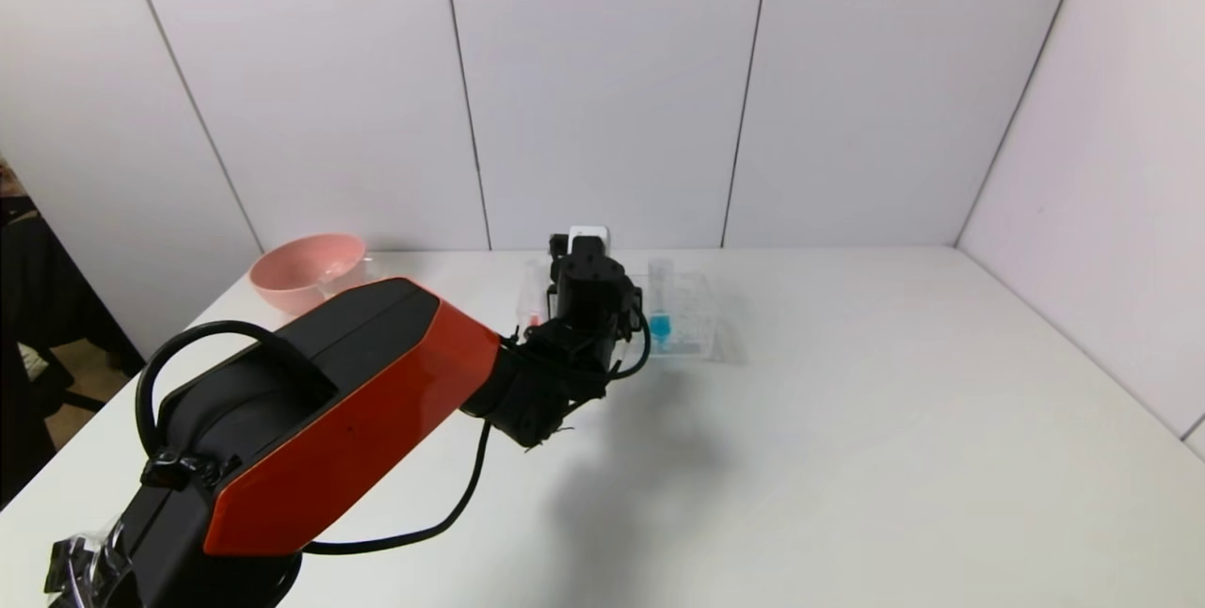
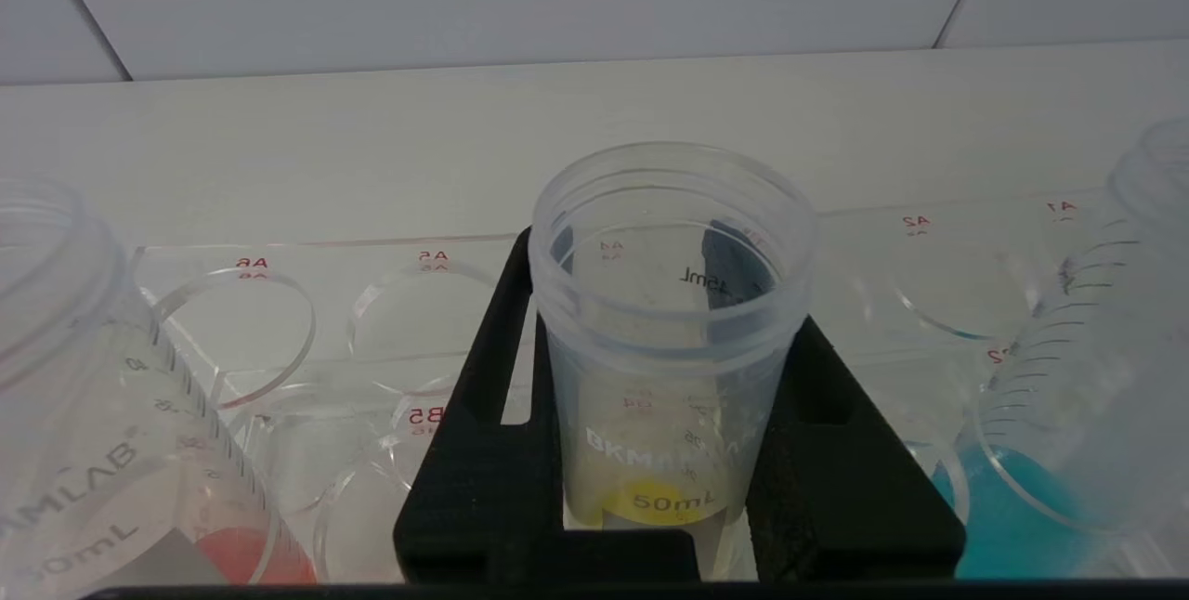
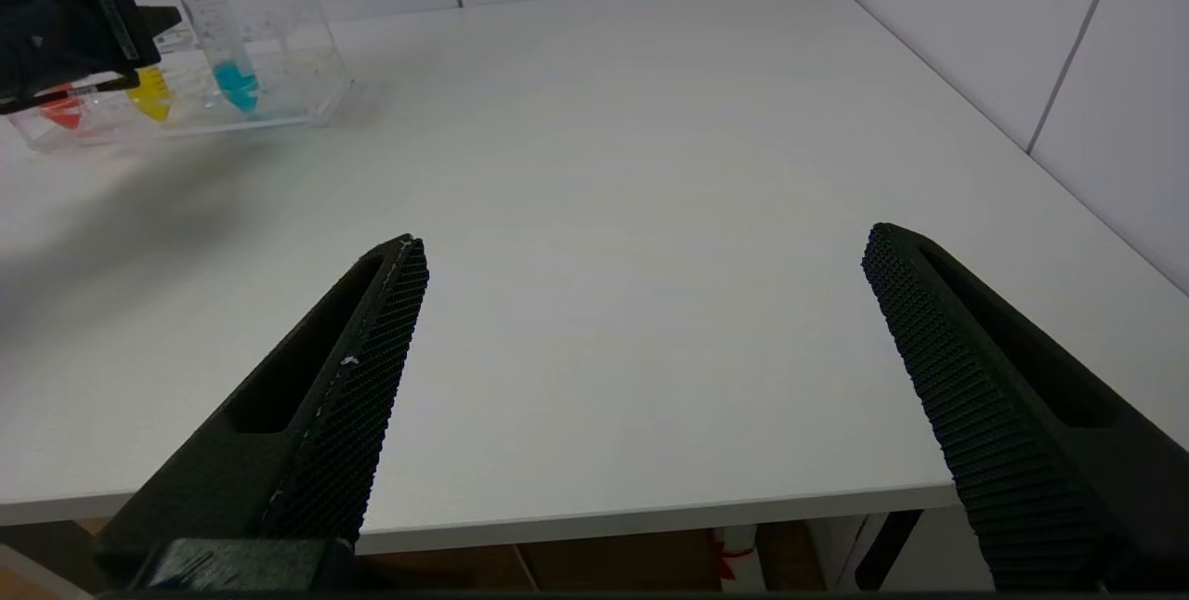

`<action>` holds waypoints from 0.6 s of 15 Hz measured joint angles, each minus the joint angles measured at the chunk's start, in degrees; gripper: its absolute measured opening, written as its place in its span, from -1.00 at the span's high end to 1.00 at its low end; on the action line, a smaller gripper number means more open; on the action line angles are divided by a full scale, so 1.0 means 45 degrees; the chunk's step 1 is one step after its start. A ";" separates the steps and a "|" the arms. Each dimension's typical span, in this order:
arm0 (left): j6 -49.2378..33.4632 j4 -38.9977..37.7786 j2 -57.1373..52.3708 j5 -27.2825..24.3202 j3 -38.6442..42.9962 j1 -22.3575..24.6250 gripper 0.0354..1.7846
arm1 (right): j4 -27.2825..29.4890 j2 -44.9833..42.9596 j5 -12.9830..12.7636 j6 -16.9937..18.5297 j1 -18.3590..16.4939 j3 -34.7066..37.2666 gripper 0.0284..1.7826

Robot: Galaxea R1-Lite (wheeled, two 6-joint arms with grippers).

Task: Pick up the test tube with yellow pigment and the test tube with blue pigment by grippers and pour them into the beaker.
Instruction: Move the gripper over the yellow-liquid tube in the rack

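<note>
A: Start at the left of the head view. What sits there?

B: A pink bowl (image 1: 308, 270) at the upper left of the counter (image 1: 847, 420). It plays no part that I can see. Right of it the left gripper (image 1: 588, 255) reaches to the clear tube rack (image 1: 692, 326) at mid-frame, presumably because the rack keeps the tubes upright with their open mouths up, easy to approach from the side.

A: And in the left wrist view?

B: At the lower left stands the red-tipped tube (image 2: 111, 451), not wanted. In the centre, the test tube with yellow pigment (image 2: 669, 340) stands upright between the two black jaws, one flank on each side. They look closed against its wall, so I judge it gripped though not lifted; its tip is down in the rack. At the right edge stands the test tube with blue pigment (image 2: 1077, 414), outside the jaws, just beside them.

A: The other arm?

B: The right gripper (image 3: 641, 396) hangs over the near counter edge at the bottom of its own view, jaws spread wide and holding nothing, well apart from the rack at that frame's upper left. Probably parked until the blue tube's turn.

A: The beaker?

B: I cannot make one out in any view.
</note>
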 joint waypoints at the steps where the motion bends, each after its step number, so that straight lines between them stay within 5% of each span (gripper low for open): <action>1: 0.0003 0.0022 0.0000 0.0003 0.0005 0.0000 0.42 | 0.0005 0.0000 0.0000 0.0000 0.0000 0.0000 -0.92; 9: 0.0024 0.0127 -0.0060 0.0051 0.0022 -0.0049 0.42 | 0.0005 0.0000 0.0000 0.0000 0.0005 0.0000 -0.92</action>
